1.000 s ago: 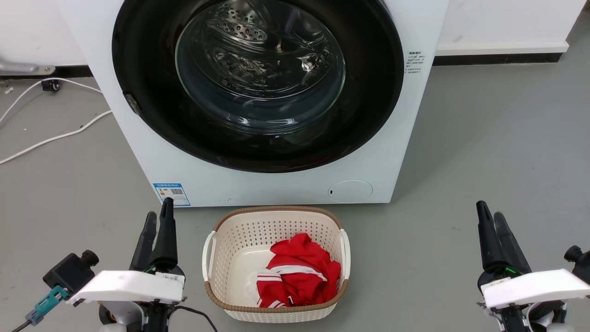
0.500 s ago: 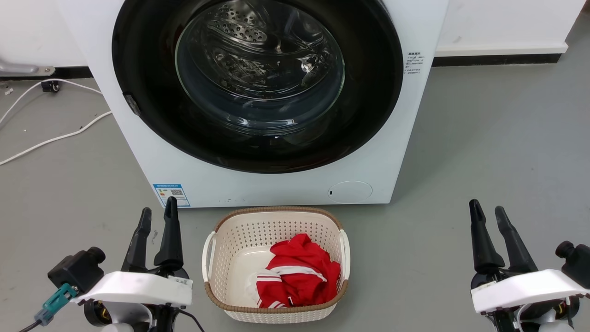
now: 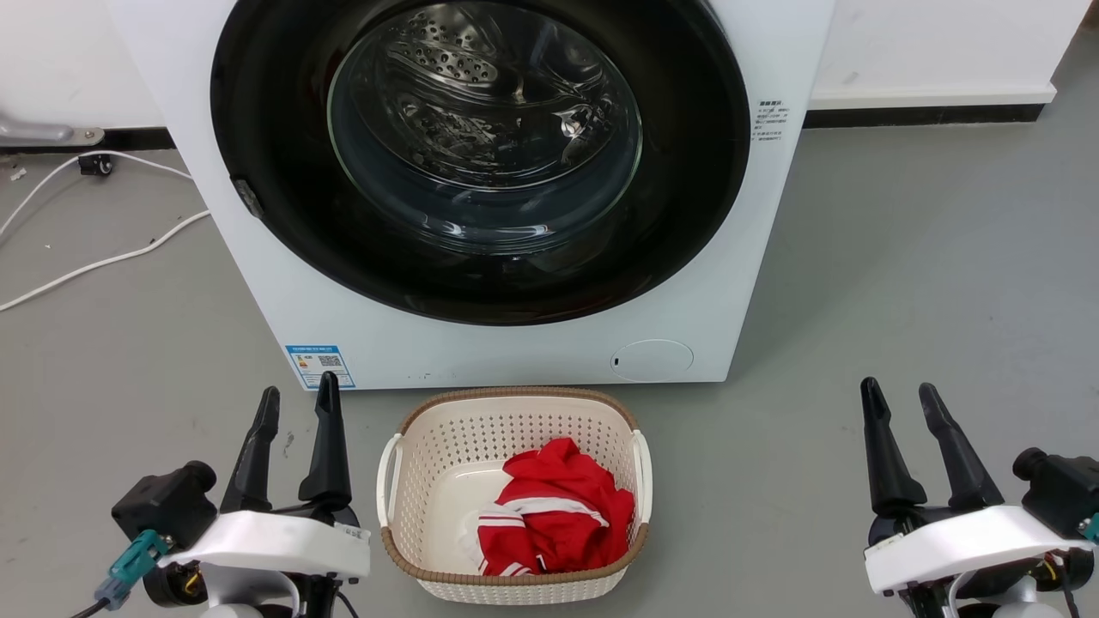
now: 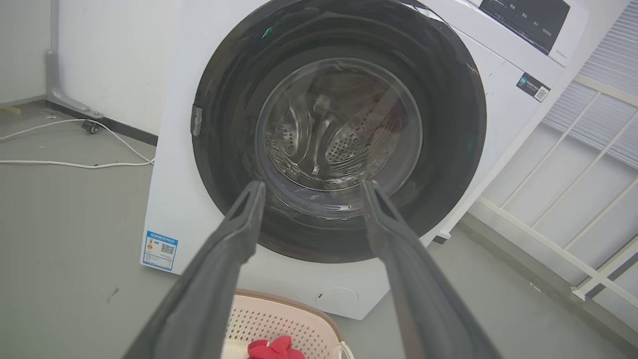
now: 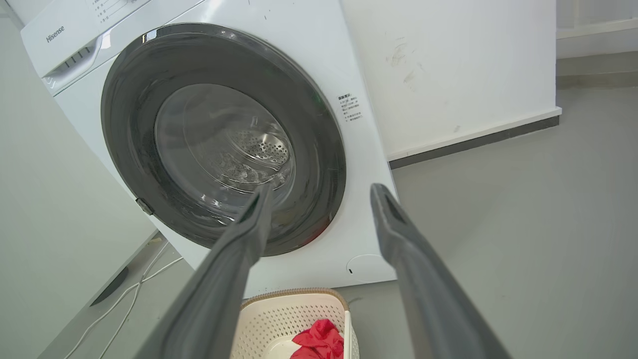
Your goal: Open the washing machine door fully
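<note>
- Head view: washing machine door [image 3: 481, 163] ahead of both pairs of fingertips, well apart from them, closed flush to the white front. Nothing of the task done yet; whole swing left.
- Left gripper [image 3: 299, 386] and right gripper [image 3: 898, 386] each fully open, holding nothing. Basket [image 3: 515, 393] between them, just before the machine; probably low enough to clear the door's sweep.
- Left wrist view: door straight beyond the fingertips; small latch tab [image 4: 197, 120] on its rim, up-left of the fingers, likely the edge to pull.
- Right wrist view: door up-left of the fingers; bare floor [image 5: 523, 199] to their right, free room.
</note>
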You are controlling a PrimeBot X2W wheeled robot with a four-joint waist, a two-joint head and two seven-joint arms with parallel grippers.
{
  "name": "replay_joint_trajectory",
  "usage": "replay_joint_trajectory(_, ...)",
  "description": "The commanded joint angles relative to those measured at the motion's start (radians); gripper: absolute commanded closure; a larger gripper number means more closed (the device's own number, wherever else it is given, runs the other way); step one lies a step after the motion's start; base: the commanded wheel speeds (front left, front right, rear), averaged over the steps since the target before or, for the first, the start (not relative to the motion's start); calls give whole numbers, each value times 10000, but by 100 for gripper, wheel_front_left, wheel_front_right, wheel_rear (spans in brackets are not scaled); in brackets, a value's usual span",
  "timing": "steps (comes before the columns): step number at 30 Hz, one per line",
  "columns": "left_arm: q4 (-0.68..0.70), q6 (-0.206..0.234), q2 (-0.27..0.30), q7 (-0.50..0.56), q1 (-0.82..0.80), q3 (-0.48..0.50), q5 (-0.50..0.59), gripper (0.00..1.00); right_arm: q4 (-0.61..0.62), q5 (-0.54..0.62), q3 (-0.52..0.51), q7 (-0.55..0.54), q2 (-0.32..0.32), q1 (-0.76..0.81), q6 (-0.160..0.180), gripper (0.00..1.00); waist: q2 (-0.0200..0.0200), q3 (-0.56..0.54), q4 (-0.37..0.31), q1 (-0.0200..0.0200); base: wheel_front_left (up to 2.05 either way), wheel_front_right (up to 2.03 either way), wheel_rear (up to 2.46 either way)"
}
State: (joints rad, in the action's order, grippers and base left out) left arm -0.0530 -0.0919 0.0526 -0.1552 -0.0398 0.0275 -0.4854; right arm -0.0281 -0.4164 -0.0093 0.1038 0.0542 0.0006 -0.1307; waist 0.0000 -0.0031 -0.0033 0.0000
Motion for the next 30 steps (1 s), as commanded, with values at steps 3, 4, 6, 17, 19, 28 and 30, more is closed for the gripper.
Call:
replay_joint_trajectory(3,65,58,31,-144,52,-44,483,0,167,458,9,30,-15,23,0,0,0,-7,-4,0,0,0,0)
replay_joint_trajectory(4,52,77,32,-174,65,-46,588,0,176,564,12,29,-15,33,0,0,0,-11,-6,0,0,0,0)
replay_joint_trajectory(6,29,104,31,-212,74,-59,792,0,192,745,23,24,-17,55,0,0,0,-18,-10,0,0,0,0)
replay_joint_trajectory(17,-43,176,68,-459,105,-141,1873,0,285,1727,90,62,-27,115,0,0,0,-27,-26,0,0,0,0)
replay_joint_trajectory(19,-37,205,73,-508,120,-156,2067,0,295,1896,110,82,-28,130,0,0,0,-29,-30,0,0,0,0)
replay_joint_trajectory(28,36,274,67,-686,168,-198,2821,0,349,2452,223,158,-36,174,0,0,0,-15,-58,0,0,0,0)
replay_joint_trajectory(30,73,294,65,-720,179,-207,2983,0,360,2565,250,181,-37,181,1,0,0,-12,-63,0,0,0,0)
